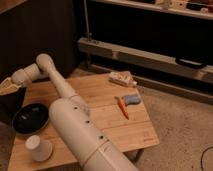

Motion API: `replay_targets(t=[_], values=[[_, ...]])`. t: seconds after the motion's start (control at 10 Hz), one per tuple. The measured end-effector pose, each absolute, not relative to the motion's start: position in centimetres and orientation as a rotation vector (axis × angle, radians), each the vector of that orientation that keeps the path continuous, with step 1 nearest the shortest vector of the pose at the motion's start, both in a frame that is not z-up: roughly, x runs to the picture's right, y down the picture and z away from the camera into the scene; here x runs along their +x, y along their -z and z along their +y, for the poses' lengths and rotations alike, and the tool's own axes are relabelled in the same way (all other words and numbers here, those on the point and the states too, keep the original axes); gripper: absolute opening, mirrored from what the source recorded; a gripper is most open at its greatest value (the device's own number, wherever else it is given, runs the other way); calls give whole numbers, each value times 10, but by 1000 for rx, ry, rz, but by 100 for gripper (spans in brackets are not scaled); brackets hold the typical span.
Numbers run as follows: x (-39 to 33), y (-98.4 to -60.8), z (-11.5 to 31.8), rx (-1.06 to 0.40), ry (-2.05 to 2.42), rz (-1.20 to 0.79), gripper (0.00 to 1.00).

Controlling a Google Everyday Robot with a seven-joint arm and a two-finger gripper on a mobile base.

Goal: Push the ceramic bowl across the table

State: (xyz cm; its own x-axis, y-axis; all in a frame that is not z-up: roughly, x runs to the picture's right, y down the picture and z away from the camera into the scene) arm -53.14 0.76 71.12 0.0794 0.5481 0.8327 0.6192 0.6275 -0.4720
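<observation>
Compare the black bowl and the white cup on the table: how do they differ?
Colour: the ceramic bowl is glossy black, the cup white. Shape: the bowl is wide and shallow, the cup narrower and taller. Place: the bowl lies behind the cup, which is nearest the front edge. Shared: both stand on the left of the table, untouched by the shut end effector off the far-left corner.

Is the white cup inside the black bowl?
No, the white cup stands on the table beside the ceramic bowl, with the gripper beyond the bowl, near the table's edge.
</observation>
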Motion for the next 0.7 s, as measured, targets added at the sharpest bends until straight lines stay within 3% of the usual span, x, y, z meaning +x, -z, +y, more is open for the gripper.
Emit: replay_targets(t=[0.4,0.7], values=[[-537,-695,26,-971,108,-1540,0],[-540,-706,43,-969,111,-1449,0]])
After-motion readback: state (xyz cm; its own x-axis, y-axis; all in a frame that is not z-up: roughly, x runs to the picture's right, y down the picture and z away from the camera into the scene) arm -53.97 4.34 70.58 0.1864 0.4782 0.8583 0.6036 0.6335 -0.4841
